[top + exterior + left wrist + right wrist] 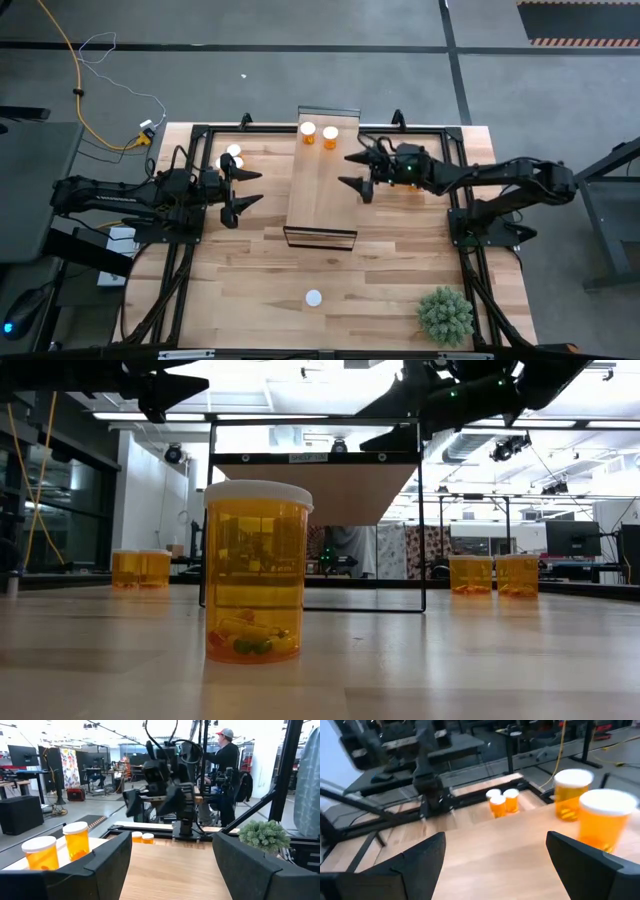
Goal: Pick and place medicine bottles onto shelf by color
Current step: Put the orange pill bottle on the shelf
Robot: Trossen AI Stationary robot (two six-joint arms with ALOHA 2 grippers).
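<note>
The shelf (320,180) is a light-wood board on a dark frame, standing mid-table. Two orange bottles with white caps (319,133) stand on its far end, large in the right wrist view (605,820) and at the side in the left wrist view (76,839). Three more bottles (234,156) stand on the table left of the shelf. Another pair (493,574) stands right of it. One bottle (257,570) stands alone near the table's near edge. My left gripper (250,188) hovers open left of the shelf. My right gripper (348,170) hovers open over the shelf's right edge.
A small green plant (445,315) sits at the table's near right corner. The dark frame rails (190,250) run along the table's left and right sides. A person (227,765) stands in the room beyond the right arm. Bare wood lies between the shelf and the near edge.
</note>
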